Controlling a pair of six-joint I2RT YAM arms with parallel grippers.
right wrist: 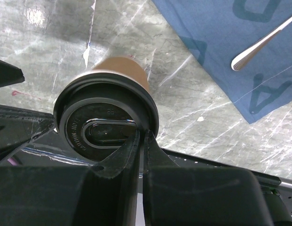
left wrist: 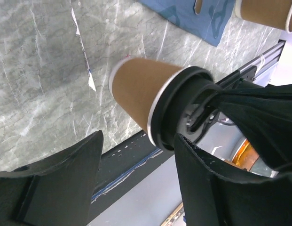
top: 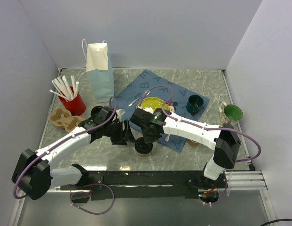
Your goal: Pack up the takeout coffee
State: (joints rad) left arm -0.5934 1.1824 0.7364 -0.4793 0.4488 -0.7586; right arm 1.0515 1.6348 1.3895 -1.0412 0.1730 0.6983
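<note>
Three pale walls [top: 136, 33] enclose marbled table [top: 202, 80] with takeout coffee [top: 143, 148].

Setting: robotics lab test cell. Evidence: plain pale walls [top: 160, 33] box in a marble-pattern tabletop [top: 207, 80] on three sides. The left arm [top: 66, 143] and right arm [top: 193, 129] are bolted to a black rail [top: 146, 179] at the near edge, with purple cable [top: 251, 141] looped loose. Staged props: takeout coffee [left wrist: 136, 89], paper bag [top: 99, 70], red cup of straws [top: 76, 104], lettered blue cloth [top: 148, 84], and what looks like a cardboard cup carrier [top: 63, 118].
</note>
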